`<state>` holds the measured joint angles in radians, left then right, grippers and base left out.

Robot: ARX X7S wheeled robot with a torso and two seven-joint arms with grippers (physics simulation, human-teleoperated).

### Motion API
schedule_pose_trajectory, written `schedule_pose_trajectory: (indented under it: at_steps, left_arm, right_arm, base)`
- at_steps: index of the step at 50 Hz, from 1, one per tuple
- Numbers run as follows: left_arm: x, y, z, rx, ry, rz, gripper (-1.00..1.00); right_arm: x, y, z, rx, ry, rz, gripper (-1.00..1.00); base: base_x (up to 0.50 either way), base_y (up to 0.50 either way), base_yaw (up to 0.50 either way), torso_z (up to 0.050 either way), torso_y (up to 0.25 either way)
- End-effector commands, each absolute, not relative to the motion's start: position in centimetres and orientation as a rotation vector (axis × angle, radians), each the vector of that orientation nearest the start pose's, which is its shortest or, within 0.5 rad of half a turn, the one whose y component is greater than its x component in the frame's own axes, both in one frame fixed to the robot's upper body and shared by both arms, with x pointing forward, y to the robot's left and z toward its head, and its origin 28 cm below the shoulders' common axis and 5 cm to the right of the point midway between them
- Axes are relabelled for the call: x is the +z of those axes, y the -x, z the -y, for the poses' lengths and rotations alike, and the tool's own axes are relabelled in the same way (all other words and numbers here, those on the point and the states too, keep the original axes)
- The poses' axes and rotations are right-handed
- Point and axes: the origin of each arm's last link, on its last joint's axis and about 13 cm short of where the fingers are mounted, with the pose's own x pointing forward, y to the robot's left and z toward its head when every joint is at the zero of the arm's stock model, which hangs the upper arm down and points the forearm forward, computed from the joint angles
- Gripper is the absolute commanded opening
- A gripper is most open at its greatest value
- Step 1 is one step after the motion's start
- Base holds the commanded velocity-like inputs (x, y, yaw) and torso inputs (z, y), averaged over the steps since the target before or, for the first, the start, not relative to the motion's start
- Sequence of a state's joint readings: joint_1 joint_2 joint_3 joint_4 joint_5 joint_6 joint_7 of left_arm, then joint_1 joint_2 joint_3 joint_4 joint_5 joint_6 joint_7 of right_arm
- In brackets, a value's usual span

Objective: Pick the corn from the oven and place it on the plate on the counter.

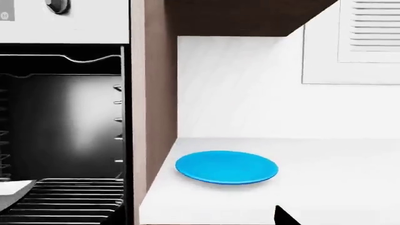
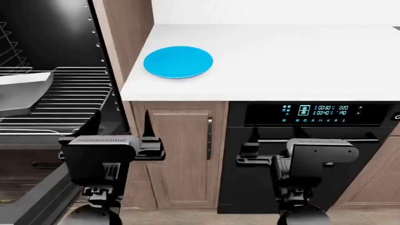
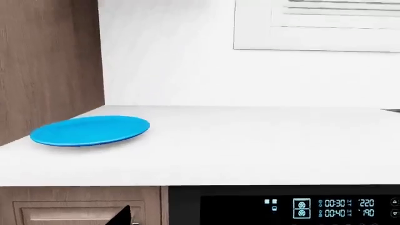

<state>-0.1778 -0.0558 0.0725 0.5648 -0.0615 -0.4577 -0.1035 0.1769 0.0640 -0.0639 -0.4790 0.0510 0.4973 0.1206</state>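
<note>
While the plate [image 2: 178, 61] sits bare near the counter's [image 2: 281, 65] left edge, I see no corn; both grippers' jaws hang empty, their openness unclear.

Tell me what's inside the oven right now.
Inside the oven are silver wire racks with a grey metal tray resting on them. No corn shows in any view; the tray's inside and the cavity's left part are out of sight.

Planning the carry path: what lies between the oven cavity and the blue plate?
A brown wooden panel, in head view; then bare counter up to the plate.
</note>
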Motion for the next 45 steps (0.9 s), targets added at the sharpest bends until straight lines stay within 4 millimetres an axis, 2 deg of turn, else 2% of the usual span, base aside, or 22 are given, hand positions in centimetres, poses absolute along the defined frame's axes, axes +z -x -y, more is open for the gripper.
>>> schedule_pose_trajectory:
  at_steps: [1,3,5,7,9,14,20,36,45]
  left_arm:
    - [22.9,-21.8,-19.6,0.024,0.031,0.454,1.0]
    - [24.6,-21.6,-19.6,0.023,0.016,0.472,1.0]
    - [27.0,-20.8,-19.4,0.014,0.001,0.533,1.0]
    - [28.3,-20.7,-19.4,0.003,0.022,0.558,1.0]
    - [30.2,-20.3,-19.3,-0.002,0.015,0.6,1.0]
    - [32.1,-19.4,-19.4,-0.008,0.018,0.633,1.0]
    - [34.0,-18.6,-19.5,-0.025,0.031,0.679,1.0]
    - [35.1,-17.7,-19.5,-0.039,0.041,0.701,1.0]
    - [34.9,-17.9,-19.4,-0.041,0.045,0.694,1.0]
  right_arm:
    - [21.8,-22.2,8.6,0.027,0.024,0.347,1.0]
    - [23.6,-21.8,8.3,0.047,0.021,0.38,1.0]
    - [25.5,-21.5,8.1,0.057,0.011,0.419,1.0]
    - [26.5,-21.3,8.2,0.058,0.009,0.441,1.0]
    - [28.2,-20.9,8.1,0.067,0.008,0.484,1.0]
    - [30.0,-20.6,8.2,0.069,0.007,0.518,1.0]
    - [31.2,-20.1,8.3,0.055,-0.007,0.539,1.0]
    - [32.4,-19.5,8.5,0.045,-0.009,0.558,1.0]
    - [32.2,-19.5,8.5,0.052,-0.036,0.531,1.0]
  base:
    - [0.0,0.0,0.0,0.0,0.0]
    - [0.0,0.0,0.0,0.0,0.0]
    - [0.0,0.0,0.0,0.0,0.0]
    - [0.0,0.0,0.0,0.0,0.0]
    - [0.0,0.0,0.0,0.0,0.0]
    - [0.0,0.0,0.0,0.0,0.0]
    - [0.0,0.0,0.0,0.0,0.0]
    - [0.0,0.0,0.0,0.0,0.0]
    - [0.0,0.5,0.0,0.0,0.0]
